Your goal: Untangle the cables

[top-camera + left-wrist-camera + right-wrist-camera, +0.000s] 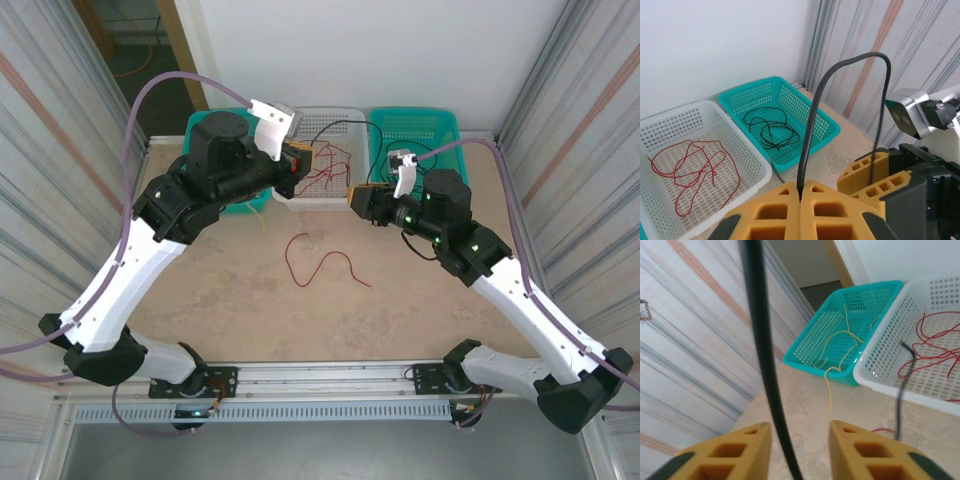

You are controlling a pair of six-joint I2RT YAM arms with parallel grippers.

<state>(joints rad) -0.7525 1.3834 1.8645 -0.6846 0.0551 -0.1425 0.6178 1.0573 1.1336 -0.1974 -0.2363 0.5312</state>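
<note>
In the closed left gripper, a tall arch of black cable.

Blurred black cable, ends cropped

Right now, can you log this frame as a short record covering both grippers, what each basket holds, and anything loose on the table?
left gripper: shut on the held black cable
right gripper: open, same cable passing between its fingers
white basket: red cables
right teal basket: coiled black cables
left teal basket: yellow cables, one trailing over the rim
table: loose red cable
</note>
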